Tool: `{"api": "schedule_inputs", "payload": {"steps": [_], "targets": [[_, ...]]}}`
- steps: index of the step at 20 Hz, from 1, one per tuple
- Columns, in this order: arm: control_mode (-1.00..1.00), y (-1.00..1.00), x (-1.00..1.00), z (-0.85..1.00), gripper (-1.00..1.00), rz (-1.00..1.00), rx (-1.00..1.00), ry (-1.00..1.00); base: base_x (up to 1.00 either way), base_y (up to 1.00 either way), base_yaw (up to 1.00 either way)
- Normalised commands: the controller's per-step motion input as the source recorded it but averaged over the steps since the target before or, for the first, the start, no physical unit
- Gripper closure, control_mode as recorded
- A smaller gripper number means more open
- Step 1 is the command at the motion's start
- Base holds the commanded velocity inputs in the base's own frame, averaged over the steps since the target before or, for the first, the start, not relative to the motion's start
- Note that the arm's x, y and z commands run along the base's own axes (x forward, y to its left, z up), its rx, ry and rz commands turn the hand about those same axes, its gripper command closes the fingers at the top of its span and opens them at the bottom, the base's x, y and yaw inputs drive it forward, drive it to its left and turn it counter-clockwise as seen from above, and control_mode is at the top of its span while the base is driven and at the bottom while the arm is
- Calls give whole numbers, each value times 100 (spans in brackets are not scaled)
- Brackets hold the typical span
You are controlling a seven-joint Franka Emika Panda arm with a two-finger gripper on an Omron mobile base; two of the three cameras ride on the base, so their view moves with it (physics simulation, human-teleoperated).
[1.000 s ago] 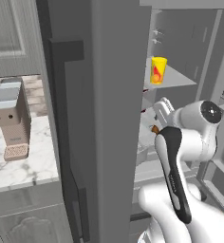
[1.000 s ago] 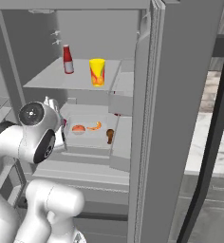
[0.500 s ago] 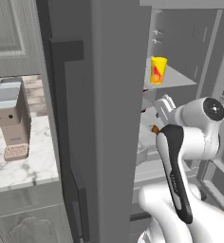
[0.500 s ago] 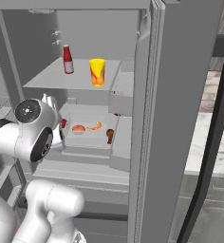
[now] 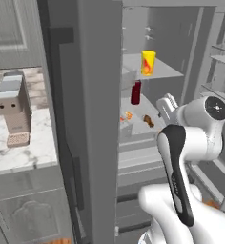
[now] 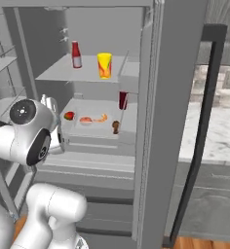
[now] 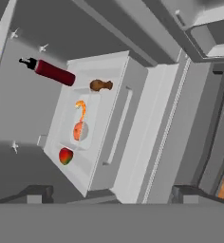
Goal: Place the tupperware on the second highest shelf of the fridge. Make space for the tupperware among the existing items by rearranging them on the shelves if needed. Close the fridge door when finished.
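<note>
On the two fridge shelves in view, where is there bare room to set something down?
Upper shelf: bare left of the red bottle and right of the yellow cup. Lower shelf: crowded with the tupperware, a red fruit, a brown item and a dark bottle.

Tupperware (image 6: 89, 119) on shelf (image 6: 129, 125) — cup (image 6: 104, 65) on shelf above (bottle (image 6: 76, 54) beside).

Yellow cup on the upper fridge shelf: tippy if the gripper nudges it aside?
Probably. The yellow cup is upright, taller than wide and narrower at the base, so a high push may tip it. It looks rigid. It would likely slide if pushed low on the flat shelf.
</note>
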Motion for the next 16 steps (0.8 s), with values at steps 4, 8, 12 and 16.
{"api": "schedule_inputs", "payload": {"steps": [4, 8, 12, 16], "targets": [[100, 0, 0, 0, -100, 0, 0, 0, -70, -12, 0], [100, 0, 0, 0, -100, 0, 0, 0, -58, -7, 0], [100, 0, 0, 0, -100, 0, 0, 0, -28, -31, 0], [100, 0, 0, 0, -100, 0, 0, 0, -5, -23, 0]]}}
